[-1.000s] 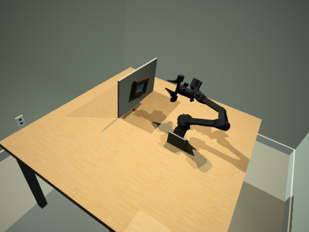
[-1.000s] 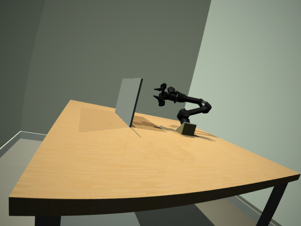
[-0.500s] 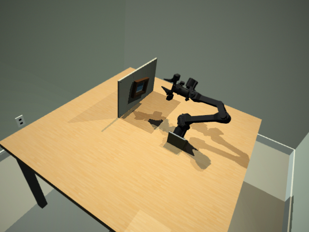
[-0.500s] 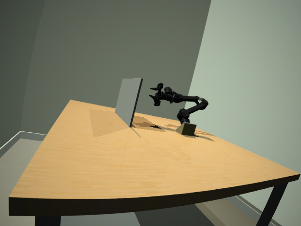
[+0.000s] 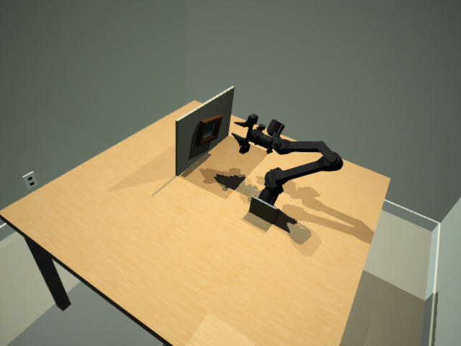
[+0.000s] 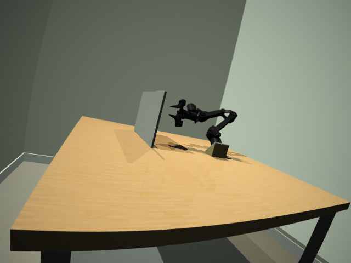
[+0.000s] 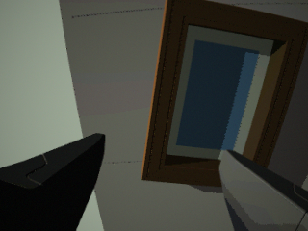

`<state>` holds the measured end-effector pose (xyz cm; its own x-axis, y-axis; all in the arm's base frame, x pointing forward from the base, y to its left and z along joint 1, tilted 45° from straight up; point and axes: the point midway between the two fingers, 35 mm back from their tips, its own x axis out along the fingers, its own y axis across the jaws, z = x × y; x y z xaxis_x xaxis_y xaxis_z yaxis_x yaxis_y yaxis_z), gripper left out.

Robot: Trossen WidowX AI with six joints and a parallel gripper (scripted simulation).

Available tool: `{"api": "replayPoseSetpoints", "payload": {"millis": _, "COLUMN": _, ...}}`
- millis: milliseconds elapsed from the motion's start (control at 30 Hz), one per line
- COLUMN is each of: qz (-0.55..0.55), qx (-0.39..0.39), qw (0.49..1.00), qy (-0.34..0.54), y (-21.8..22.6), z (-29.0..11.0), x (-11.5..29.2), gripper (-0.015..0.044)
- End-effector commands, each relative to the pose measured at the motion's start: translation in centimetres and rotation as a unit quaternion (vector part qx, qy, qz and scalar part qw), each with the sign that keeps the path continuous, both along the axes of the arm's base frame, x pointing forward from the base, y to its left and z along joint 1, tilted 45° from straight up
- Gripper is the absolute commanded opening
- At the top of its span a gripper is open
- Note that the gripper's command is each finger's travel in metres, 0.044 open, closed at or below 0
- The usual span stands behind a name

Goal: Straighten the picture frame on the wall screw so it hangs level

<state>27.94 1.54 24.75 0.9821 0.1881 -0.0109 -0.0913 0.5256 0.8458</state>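
open end effector (image 5: 235, 129), crooked frame (image 5: 209, 129) apart

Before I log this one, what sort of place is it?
Likely a bare test room: a large wooden table, plain grey-green walls and a wall socket. A small wall panel holding a picture frame stands on the table.

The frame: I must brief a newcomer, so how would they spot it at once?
On the wooden table stands an upright grey panel. The frame hangs on the face turned toward the arm's open gripper. Dark brown wood around a blue picture, it is the only thing on that panel.
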Motion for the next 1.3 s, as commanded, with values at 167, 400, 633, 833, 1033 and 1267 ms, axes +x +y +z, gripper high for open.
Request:
{"api": "replayPoseSetpoints", "payload": {"millis": 167, "qz": -0.001, "qx": -0.003, "qw": 1.0, "qy": 0.002, "y": 0.3, "z": -0.6, "x": -0.4, "gripper": 0.026}}
{"api": "replayPoseSetpoints", "payload": {"millis": 400, "qz": -0.001, "qx": -0.003, "qw": 1.0, "qy": 0.001, "y": 0.5, "z": -0.2, "x": 1.8, "gripper": 0.026}}
{"api": "replayPoseSetpoints", "payload": {"millis": 633, "qz": -0.001, "qx": -0.003, "qw": 1.0, "qy": 0.0, "y": 1.6, "z": -0.6, "x": 7.0, "gripper": 0.026}}
{"api": "replayPoseSetpoints", "payload": {"millis": 833, "qz": -0.001, "qx": -0.003, "qw": 1.0, "qy": 0.0, "y": 1.7, "z": -0.7, "x": 7.5, "gripper": 0.026}}
{"api": "replayPoseSetpoints", "payload": {"millis": 1033, "qz": -0.001, "qx": -0.003, "qw": 1.0, "qy": 0.0, "y": 1.7, "z": -0.7, "x": 7.5, "gripper": 0.026}}
{"api": "replayPoseSetpoints", "payload": {"millis": 1267, "qz": -0.001, "qx": -0.003, "qw": 1.0, "qy": 0.0, "y": 1.8, "z": -0.7, "x": 7.7, "gripper": 0.026}}
